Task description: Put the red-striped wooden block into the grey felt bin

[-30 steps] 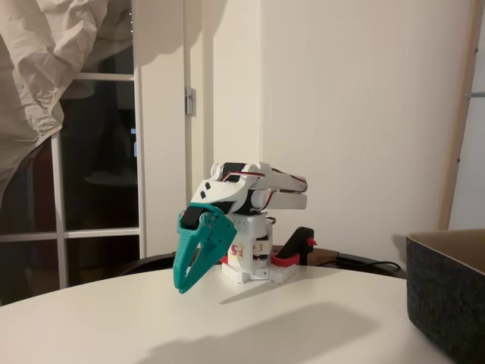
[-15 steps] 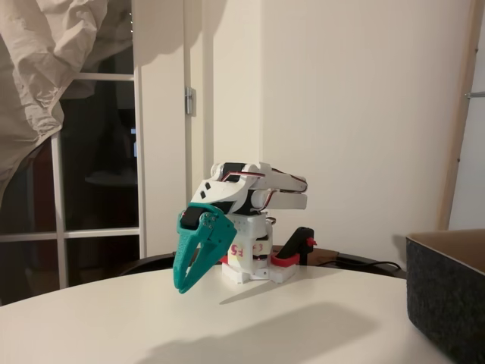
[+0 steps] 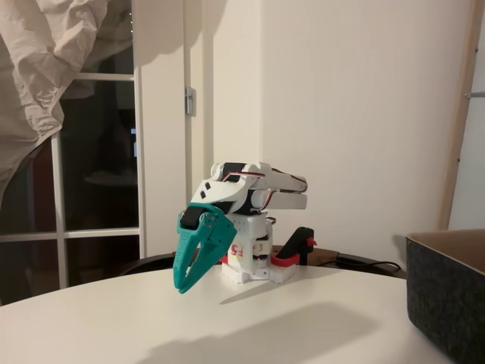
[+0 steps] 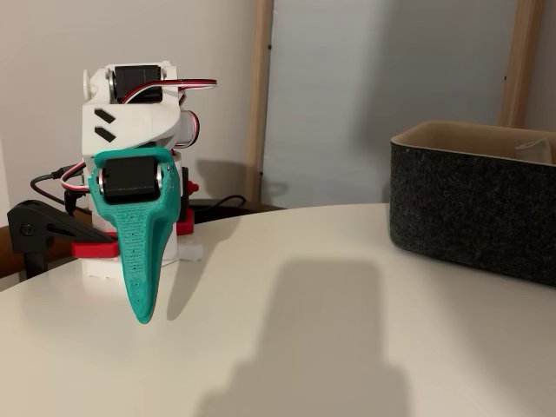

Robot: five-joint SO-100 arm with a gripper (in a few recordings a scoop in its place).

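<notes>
Judging by both fixed views, the red-striped wooden block is nowhere on the bare bench (image 4: 365, 304) and not in the pincer (image 3: 180, 287) — it may already lie inside the grey felt bin (image 4: 473, 208), whose floor is hidden. That teal pincer hangs folded by the arm's base, tips together, gripping nothing, well apart from the bin — little seems left.

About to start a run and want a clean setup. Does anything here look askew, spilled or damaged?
Nothing stands out. The arm is folded at its base with the teal gripper pointing down, fingers together and holding nothing. The grey felt bin stands upright and square on the white table. The red-and-black clamp sits at the arm's base.
</notes>
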